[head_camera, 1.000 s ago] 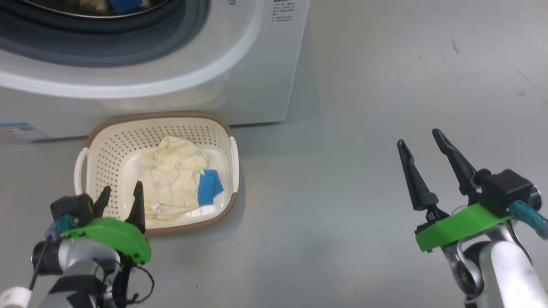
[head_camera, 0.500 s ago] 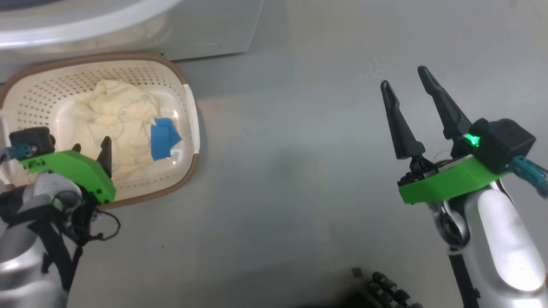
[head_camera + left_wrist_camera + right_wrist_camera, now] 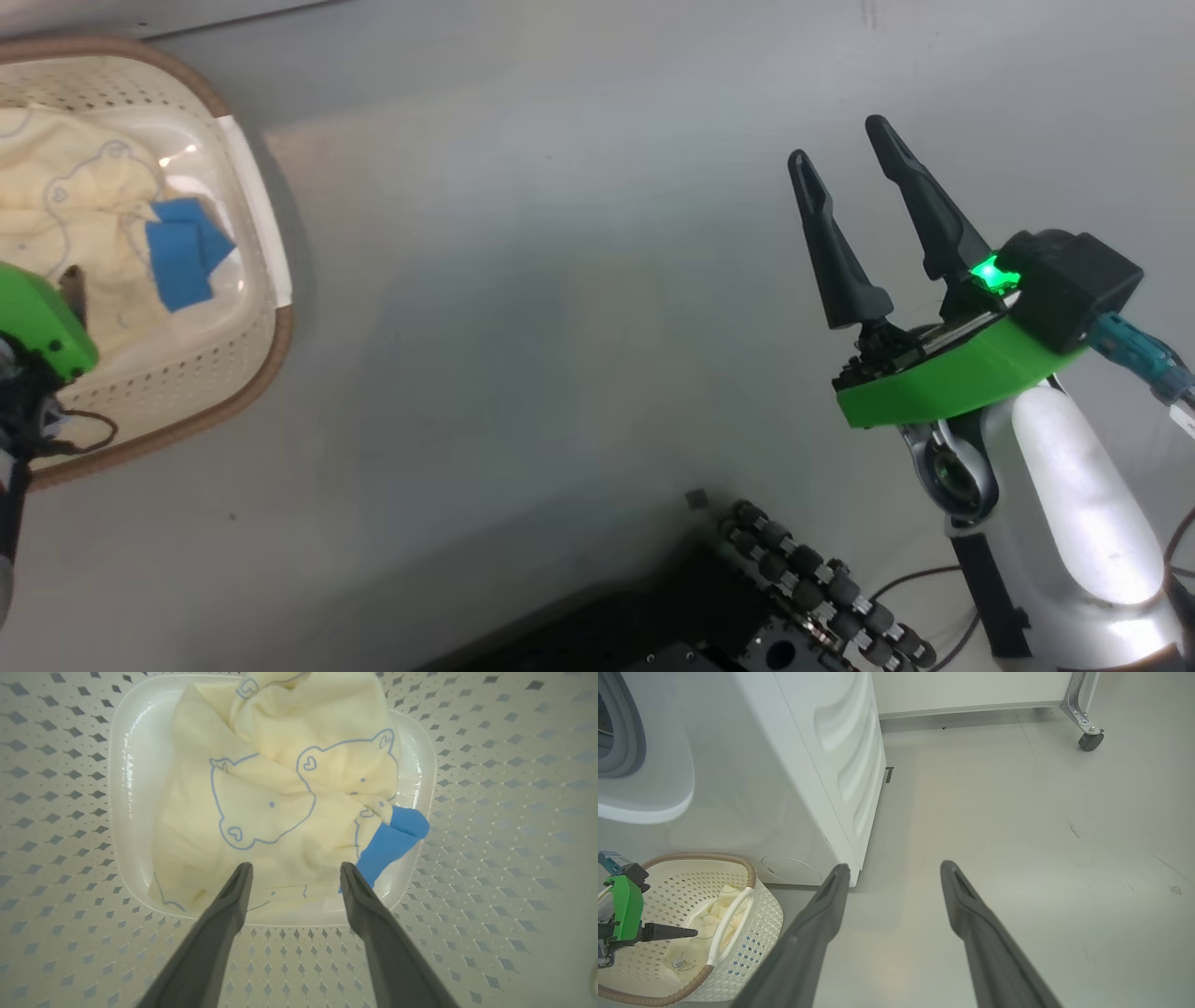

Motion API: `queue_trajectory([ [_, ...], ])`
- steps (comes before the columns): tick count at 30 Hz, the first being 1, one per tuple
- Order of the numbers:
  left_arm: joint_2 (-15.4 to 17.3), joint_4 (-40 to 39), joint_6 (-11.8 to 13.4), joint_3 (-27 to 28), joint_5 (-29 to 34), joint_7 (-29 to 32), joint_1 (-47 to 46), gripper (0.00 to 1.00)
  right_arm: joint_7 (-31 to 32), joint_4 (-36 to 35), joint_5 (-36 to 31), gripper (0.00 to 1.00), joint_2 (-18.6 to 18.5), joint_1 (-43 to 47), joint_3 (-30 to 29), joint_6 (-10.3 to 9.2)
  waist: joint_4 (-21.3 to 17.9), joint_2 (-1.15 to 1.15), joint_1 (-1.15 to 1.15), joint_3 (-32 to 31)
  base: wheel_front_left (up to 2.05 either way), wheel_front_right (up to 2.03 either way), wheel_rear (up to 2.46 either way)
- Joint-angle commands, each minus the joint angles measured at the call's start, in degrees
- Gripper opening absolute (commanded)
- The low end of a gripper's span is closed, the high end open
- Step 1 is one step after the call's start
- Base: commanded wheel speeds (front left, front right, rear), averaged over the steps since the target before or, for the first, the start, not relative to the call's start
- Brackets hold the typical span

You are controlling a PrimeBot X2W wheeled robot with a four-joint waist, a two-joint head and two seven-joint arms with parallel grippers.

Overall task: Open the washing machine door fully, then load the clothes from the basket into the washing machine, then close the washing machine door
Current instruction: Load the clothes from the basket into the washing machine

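Presently, item one: left gripper point(image 3: 295, 865), jaws spread wide and holding nothing, pointed down into the basket point(image 3: 490, 858) with its tips poised over the near edge of the clothes point(image 3: 280, 788); whether the tips touch the cloth we cannot tell. Item two: clothes, a crumpled pale yellow heap with blue bear outlines, lying on the basket's smooth bottom, with a blue piece point(image 3: 392, 840) tucked at its side, just beside one finger. Item three: basket, cream and perforated with a brown rim, standing on the floor point(image 3: 560, 327) close before the washer point(image 3: 808, 765). Item four: right gripper point(image 3: 840, 140), likewise wide open and empty, held over the floor well apart from the basket, fingers aimed past the washer's corner. Item five: washer, white, its grey gasket point(image 3: 635, 742) uncovered at the edge of the right wrist view, from which we judge the door open and the first step done. Step in hand, as we read it: loading, at the point of a pick from the basket. Next move, in our judgement: lower the left gripper until the fingers straddle a raised fold of yellow cloth, close firmly, lift clear of the basket wall, then carry up to the drum; the blue piece may come along or want its own pick.
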Motion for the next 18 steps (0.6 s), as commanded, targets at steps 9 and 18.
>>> queue_trajectory([
  [9, 4.4, 3.0, 4.1, 1.6, 0.1, 2.4, -4.9, 1.0, -0.5, -3.6, 1.4, 1.0, -0.5, 1.6, 1.5, 0.01, -3.8, 0.0, -0.01, 6.4, 0.0, 0.0, 0.0],
  [18, 3.1, 5.4, 7.4, 0.1, 2.0, 0.4, -8.7, 1.0, -0.5, -4.9, 1.0, 1.0, -0.5, 3.2, 1.0, 0.01, -2.1, 0.0, -0.01, 9.0, 0.0, 0.0, 0.0],
])
